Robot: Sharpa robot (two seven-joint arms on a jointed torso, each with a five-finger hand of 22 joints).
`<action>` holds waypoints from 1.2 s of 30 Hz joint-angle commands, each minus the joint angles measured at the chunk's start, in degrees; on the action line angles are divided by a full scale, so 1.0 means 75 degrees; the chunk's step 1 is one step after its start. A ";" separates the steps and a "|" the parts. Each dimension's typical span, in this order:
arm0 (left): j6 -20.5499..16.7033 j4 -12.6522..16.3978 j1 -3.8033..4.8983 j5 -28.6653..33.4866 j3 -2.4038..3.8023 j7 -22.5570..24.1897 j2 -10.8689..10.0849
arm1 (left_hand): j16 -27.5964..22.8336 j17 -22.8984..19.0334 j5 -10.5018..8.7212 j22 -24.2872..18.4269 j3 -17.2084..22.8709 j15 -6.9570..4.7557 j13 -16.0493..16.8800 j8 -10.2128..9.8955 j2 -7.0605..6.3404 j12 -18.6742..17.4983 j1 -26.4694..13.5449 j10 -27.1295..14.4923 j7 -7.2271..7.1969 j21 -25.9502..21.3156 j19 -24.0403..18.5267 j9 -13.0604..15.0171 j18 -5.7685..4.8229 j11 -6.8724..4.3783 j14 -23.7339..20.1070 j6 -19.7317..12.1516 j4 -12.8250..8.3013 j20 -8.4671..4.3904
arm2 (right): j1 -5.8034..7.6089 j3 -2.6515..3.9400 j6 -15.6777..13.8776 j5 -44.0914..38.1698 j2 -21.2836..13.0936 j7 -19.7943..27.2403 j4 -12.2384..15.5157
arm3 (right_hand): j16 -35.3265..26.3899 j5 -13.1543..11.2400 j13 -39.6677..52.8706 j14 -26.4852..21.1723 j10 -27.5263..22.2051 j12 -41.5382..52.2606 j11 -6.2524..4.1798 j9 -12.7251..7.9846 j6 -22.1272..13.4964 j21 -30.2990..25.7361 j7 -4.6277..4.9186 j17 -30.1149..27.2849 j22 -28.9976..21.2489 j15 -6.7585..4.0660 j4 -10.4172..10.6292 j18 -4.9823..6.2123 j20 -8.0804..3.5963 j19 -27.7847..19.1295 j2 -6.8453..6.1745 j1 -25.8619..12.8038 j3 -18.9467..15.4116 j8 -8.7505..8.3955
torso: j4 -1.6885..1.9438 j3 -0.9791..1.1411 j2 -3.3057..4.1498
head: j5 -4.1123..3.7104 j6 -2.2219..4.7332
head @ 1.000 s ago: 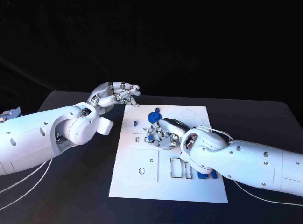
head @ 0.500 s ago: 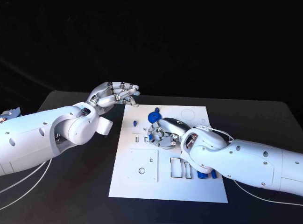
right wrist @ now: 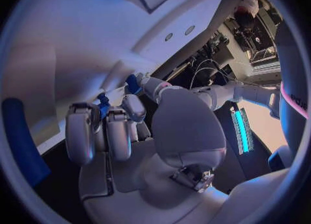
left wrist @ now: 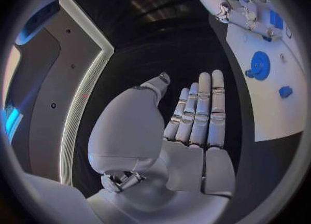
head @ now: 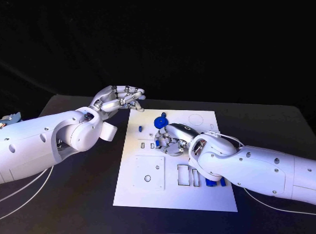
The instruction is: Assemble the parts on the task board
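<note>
Little has moved: your right hand [head: 173, 141] stays curled, pinching a small blue part [right wrist: 103, 106] over the white task board [head: 147, 192]. Left hand [head: 119, 100] open, empty. Lower slowly, seat squarely.

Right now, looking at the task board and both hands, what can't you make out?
- Head view: the right hand covers the task board beneath it, so its grip cannot be told.
- Right wrist view: a small blue part sits at the fingertips, mostly hidden by the fingers.
- Head view: the blue part is partly hidden by the right fingers.
- Left wrist view: the board's slots are too small.
</note>
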 commanded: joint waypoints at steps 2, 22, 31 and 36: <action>0.0114 0.0008 0.0004 0.0026 0.0004 0.0081 0.0006 | -0.0051 -0.0014 0.0030 -0.0015 0.0049 0.0011 0.0012 -0.0041 0.0012 -0.0033 0.0000 -0.0035 0.0411 -0.0044 -0.0036 0.0013 0.0076 -0.0004 -0.0055 -0.0048 -0.0017 0.0008 | -0.0022 -0.0012 0.0172 -0.0091 -0.0009 -0.0104 -0.0018 | 0.0001 -0.0002 -0.0019 0.0748 -0.0062 -0.0033 0.0014 -0.0020 -0.0076 -0.0035 0.0016 0.1838 0.0741 0.0069 -0.0042 -0.0095 0.0041 0.0313 -0.0103 0.0010 0.0019 -0.0037 | -0.0003 0.0000 0.0001 | -0.0021 -0.0001; 0.0129 0.0007 0.0004 0.0026 0.0004 0.0068 -0.0006 | -0.0051 -0.0014 0.0030 -0.0015 0.0049 0.0011 0.0012 -0.0041 0.0012 -0.0033 0.0000 -0.0035 0.0411 -0.0044 -0.0036 0.0013 0.0076 -0.0004 -0.0055 -0.0048 -0.0017 0.0008 | -0.0018 -0.0012 0.0127 -0.0085 -0.0012 -0.0055 -0.0020 | -0.0014 -0.0033 -0.0161 0.0740 -0.0237 -0.0126 0.0128 -0.0136 -0.0398 -0.0073 0.0144 0.1817 0.0713 0.0164 -0.0051 -0.0087 0.0129 0.0296 -0.0259 -0.0075 -0.0007 -0.0220 | -0.0003 -0.0003 0.0001 | -0.0033 -0.0013; 0.0122 0.0007 0.0004 0.0026 0.0004 0.0059 -0.0011 | -0.0059 -0.0020 0.0030 -0.0019 0.0045 0.0013 0.0012 -0.0046 0.0008 -0.0035 -0.0011 -0.0040 0.0412 -0.0046 -0.0038 0.0016 0.0078 -0.0003 -0.0051 -0.0052 -0.0012 0.0013 | -0.0014 -0.0012 -0.0094 -0.0040 -0.0025 0.0037 -0.0011 | -0.0019 -0.0088 -0.0279 0.0737 -0.0384 -0.0169 0.0261 -0.0321 -0.0995 -0.0105 0.0275 0.1810 0.0696 0.0280 0.0085 -0.0080 0.0239 0.0279 -0.0508 -0.0301 -0.0368 -0.0647 | 0.0006 -0.0007 -0.0003 | -0.0043 -0.0013; 0.0118 0.0003 0.0004 0.0026 0.0004 0.0051 -0.0015 | -0.0059 -0.0021 0.0030 -0.0019 0.0045 0.0012 0.0012 -0.0046 0.0008 -0.0035 -0.0010 -0.0040 0.0412 -0.0045 -0.0038 0.0017 0.0079 -0.0003 -0.0050 -0.0053 -0.0013 0.0013 | -0.0013 -0.0012 -0.0245 -0.0032 -0.0052 0.0093 0.0018 | -0.0018 -0.0090 -0.0310 0.0737 -0.0429 -0.0177 0.0290 -0.0357 -0.1148 -0.0112 0.0307 0.1812 0.0692 0.0305 0.0120 -0.0078 0.0263 0.0274 -0.0556 -0.0299 -0.0501 -0.0770 | 0.0004 -0.0001 -0.0005 | -0.0043 -0.0011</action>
